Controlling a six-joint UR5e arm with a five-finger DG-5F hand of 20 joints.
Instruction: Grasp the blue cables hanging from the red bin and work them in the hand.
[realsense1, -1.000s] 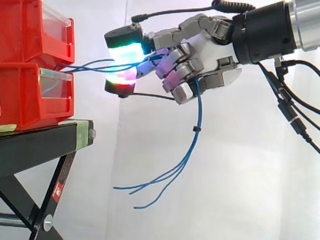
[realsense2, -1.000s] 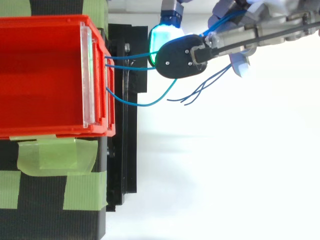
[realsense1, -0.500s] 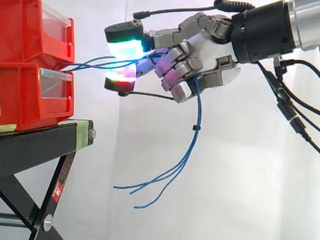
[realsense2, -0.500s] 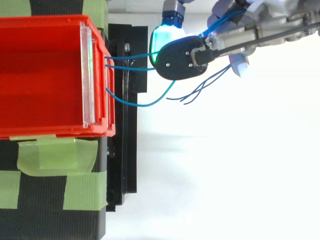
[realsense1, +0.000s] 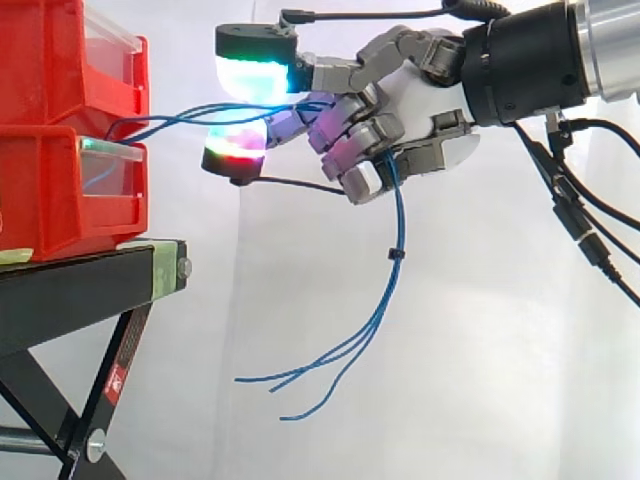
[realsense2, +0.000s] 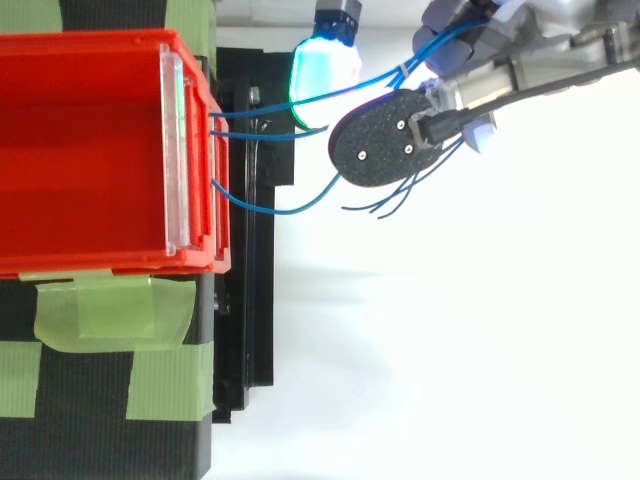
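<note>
At left, stacked red plastic bins (realsense1: 50, 190) are sitting on a black metal stand (realsense1: 80, 285) patched with strips of green tape (realsense2: 110, 310), all before a white curtain (realsense1: 480, 350). Thin blue cables (realsense1: 396, 230) are emerging over the clear front panel (realsense1: 110, 170) of the lower bin and running rightward through open air, clear of the stand, into the robot's multi-fingered hand (realsense1: 425, 95), which is reaching in from the right. Two of its thick glowing pads (realsense1: 255, 72) are standing apart, one above and one below the strands passing between them; whether either pad is touching the strands cannot be told. Further back, the other fingers are curling round the bundle against the palm, so the hand is closed on the cables. From that grip the strands are dropping, gathered by a small dark tie (realsense1: 393, 255), with their loose ends dangling well below the hand. The grasp appears made and the working of the cables under way. The next move is likely calling for the parted pads to close on the strands or roll them, gently enough that nothing slips from the curled fingers or drags out of the bin.
</note>
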